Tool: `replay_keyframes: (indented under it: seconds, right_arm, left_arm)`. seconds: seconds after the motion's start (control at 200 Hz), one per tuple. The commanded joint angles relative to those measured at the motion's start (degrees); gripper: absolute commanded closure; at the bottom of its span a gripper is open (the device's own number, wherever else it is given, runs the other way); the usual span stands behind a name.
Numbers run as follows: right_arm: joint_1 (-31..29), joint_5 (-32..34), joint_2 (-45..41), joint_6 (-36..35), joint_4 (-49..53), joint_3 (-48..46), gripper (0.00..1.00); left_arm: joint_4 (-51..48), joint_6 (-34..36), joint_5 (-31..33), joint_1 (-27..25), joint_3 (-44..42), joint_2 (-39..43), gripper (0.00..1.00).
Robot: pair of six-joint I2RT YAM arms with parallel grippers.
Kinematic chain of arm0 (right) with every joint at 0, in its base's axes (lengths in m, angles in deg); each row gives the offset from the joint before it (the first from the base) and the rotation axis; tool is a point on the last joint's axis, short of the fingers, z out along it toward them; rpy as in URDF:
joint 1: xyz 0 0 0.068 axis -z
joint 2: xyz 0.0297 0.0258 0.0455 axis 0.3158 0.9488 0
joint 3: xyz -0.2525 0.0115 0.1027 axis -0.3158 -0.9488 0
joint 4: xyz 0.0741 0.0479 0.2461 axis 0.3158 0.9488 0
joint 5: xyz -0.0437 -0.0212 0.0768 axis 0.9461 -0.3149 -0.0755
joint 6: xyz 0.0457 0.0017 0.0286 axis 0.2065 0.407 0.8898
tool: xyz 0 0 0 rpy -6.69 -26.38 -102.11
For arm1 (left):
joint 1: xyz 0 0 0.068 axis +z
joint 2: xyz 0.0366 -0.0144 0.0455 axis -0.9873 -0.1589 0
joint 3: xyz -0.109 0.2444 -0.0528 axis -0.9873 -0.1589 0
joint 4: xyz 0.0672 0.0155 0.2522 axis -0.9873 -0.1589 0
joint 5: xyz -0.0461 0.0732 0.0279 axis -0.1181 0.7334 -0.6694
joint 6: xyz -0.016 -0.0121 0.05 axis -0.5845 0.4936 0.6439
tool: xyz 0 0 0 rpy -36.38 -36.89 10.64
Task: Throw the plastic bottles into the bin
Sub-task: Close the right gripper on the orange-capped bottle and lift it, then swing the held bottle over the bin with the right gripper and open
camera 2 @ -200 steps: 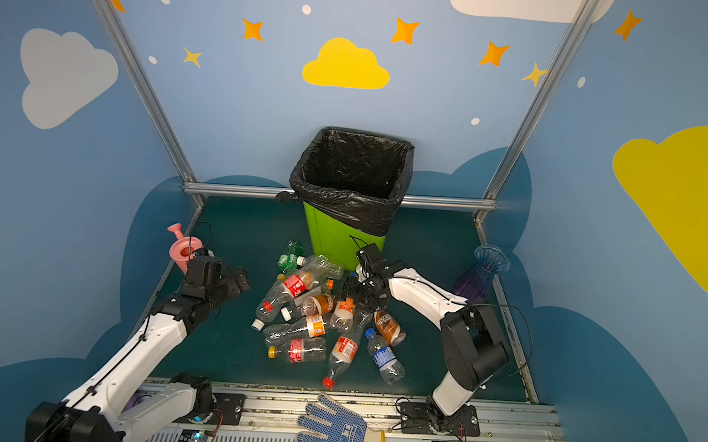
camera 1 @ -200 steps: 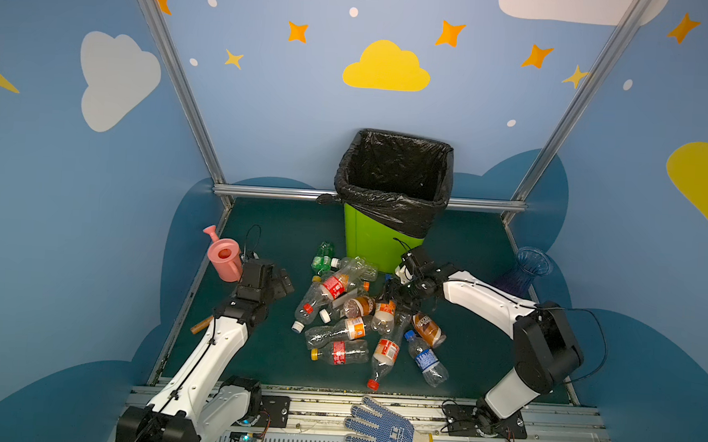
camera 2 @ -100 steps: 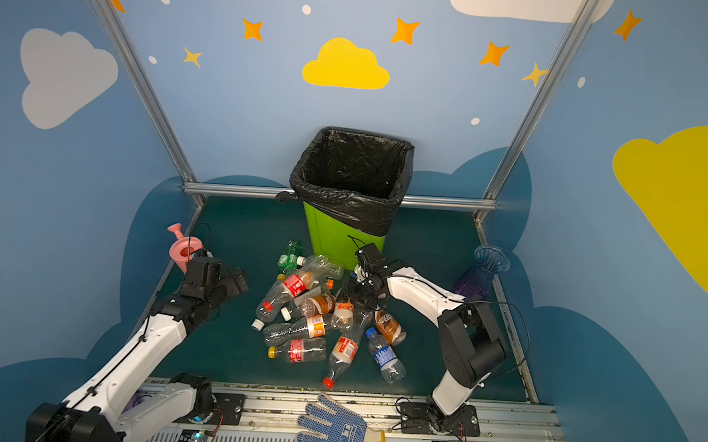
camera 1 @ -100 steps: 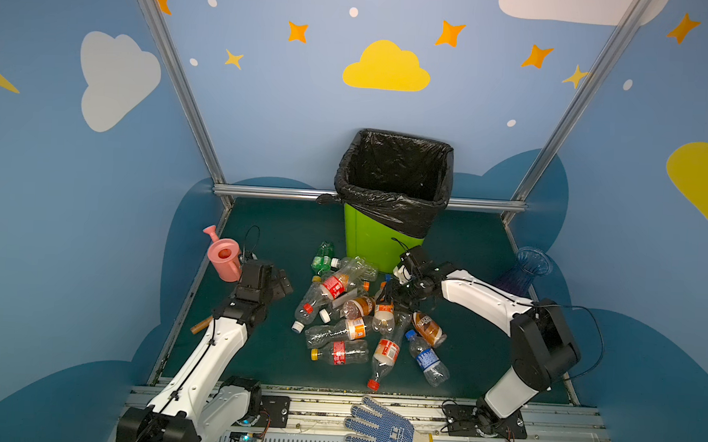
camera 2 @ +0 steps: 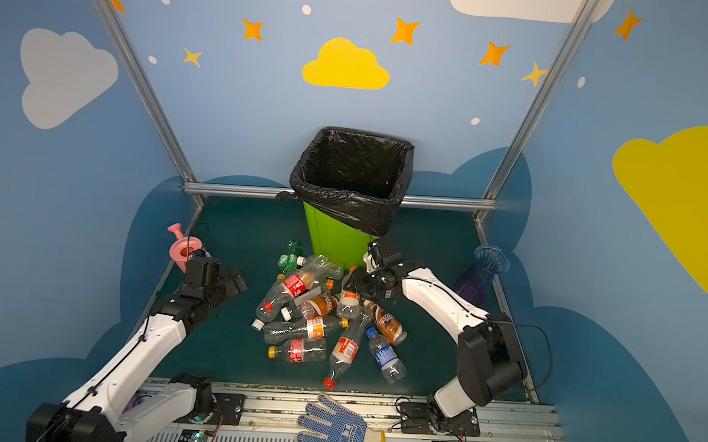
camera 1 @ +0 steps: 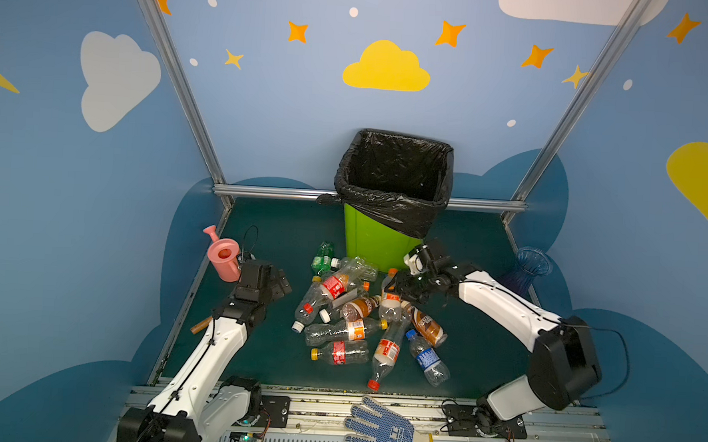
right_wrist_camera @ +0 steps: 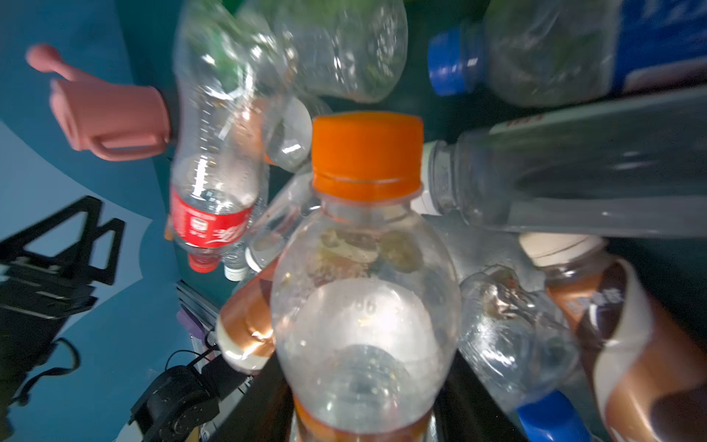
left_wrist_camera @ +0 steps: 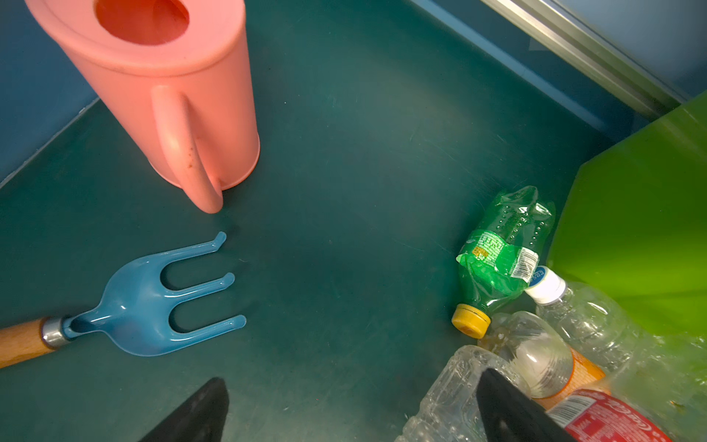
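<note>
Right wrist: orange-capped bottle between right gripper jaws

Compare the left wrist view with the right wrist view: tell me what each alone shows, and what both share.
Left wrist only: the blue hand rake with its wooden handle. Right wrist only: the orange-capped bottle between the fingers of the right gripper, plus a blue-capped bottle. Both: the pink watering can and a red-labelled bottle.
</note>
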Motion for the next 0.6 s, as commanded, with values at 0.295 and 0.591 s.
replay_keyframes:
  seconds: [0.295, 0.591]
  right_arm:
    - [19.26, 11.12, -23.55, -14.64, 11.06, 22.13, 0.50]
    - [28.55, 16.69, -24.13, -18.70, -3.08, 45.29, 0.47]
  left_arm:
    - [2.57, -2.19, -0.53, 0.91, -0.57, -2.90, 0.00]
    - [3.78, -2.49, -2.87, 0.92, 0.39, -5.59, 0.00]
